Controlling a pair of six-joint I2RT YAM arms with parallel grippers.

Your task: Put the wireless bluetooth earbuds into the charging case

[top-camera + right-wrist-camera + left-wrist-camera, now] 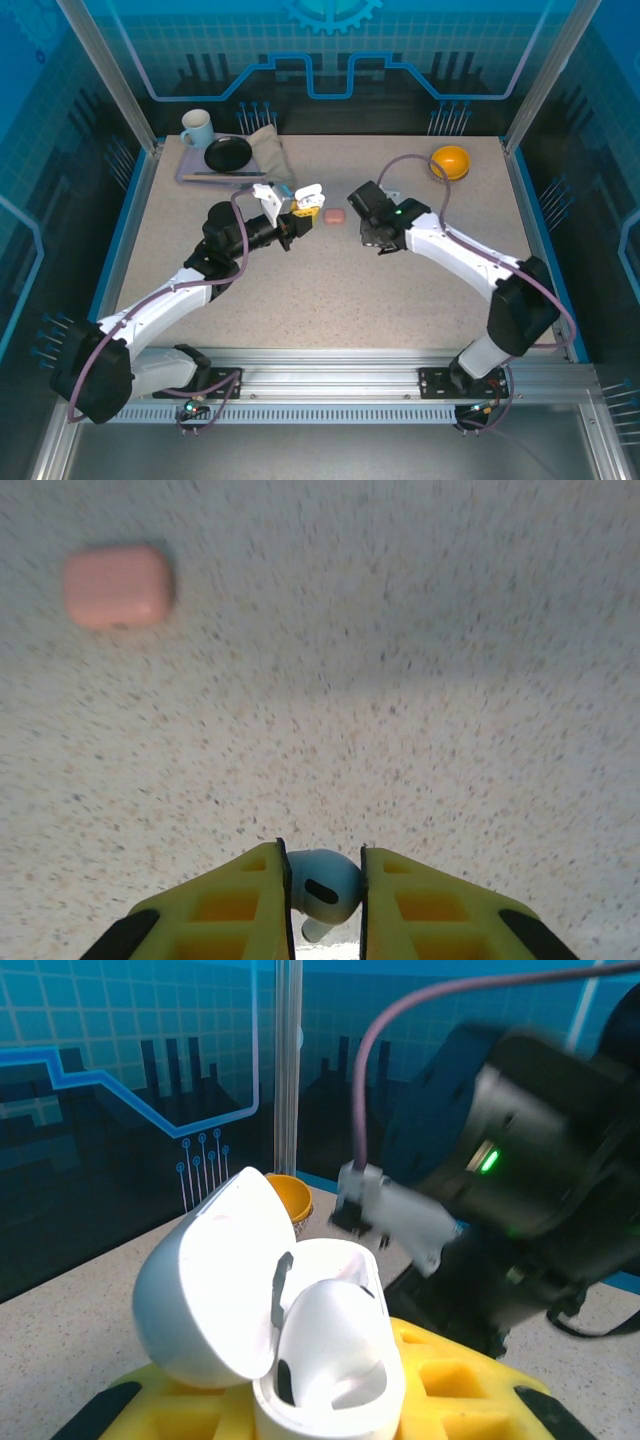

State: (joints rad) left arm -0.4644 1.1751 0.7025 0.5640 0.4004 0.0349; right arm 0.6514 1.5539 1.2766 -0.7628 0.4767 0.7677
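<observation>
White case [330,1385] is clamped in the left gripper [330,1410], its yellow fingers [450,1380] tight on the case's lower body. In the top view the case is lifted off the table [330,290] near its middle. The lid [205,1290] is hinged open and swung to the left in the left wrist view, with the mouth facing up and toward the right arm. Inside is a white rounded shape in the well; I cannot tell if it is a seated bud or the moulded insert. The right gripper [325,885] is closed on a white earbud [322,888], pinched between the two yellow fingers [420,905]. The bulb is uppermost and the stem runs down toward the camera, so the long axis lies roughly along the fingers; a dark oval slot faces the lens. The bud is held above the table surface. Pink case [118,585] lies shut and flat on the table, long side left to right, between the two grippers in the top view. Orange bowl [450,161] sits at far right. A tray [185,172] at far left carries a pale mug [197,128], a black plate [228,153] and a folded cloth [268,150]. A green light [488,1158] glows on the right arm.
</observation>
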